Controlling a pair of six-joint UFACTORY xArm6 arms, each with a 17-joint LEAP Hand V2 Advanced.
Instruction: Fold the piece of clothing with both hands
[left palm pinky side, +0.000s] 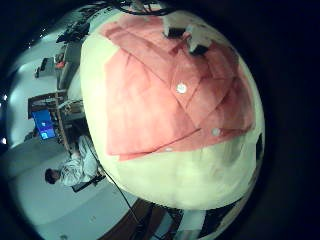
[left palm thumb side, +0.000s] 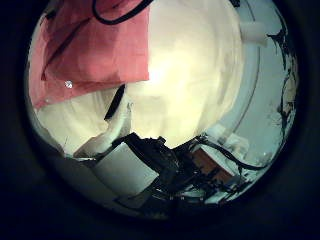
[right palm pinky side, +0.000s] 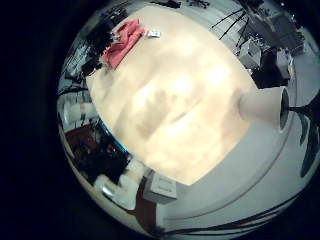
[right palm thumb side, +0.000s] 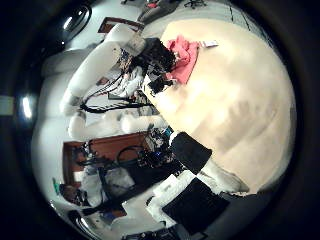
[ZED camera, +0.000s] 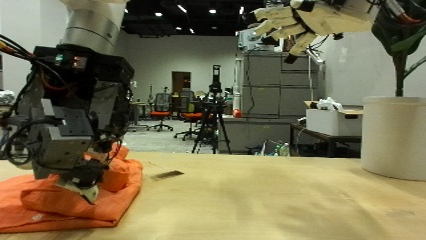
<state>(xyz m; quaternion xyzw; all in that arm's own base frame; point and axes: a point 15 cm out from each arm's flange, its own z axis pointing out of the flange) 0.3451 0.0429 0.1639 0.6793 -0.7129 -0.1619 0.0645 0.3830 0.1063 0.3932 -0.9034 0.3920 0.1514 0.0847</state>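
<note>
Outside view — white pot (ZED camera: 394, 136) on table (ZED camera: 293, 205)

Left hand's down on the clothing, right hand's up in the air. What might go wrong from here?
1. Only the left hand is on the orange garment; pulling with it alone may drag or bunch the cloth rather than fold it.
2. The right hand hangs high, seemingly close to the plant; coming down, it might brush the leaves.
</note>
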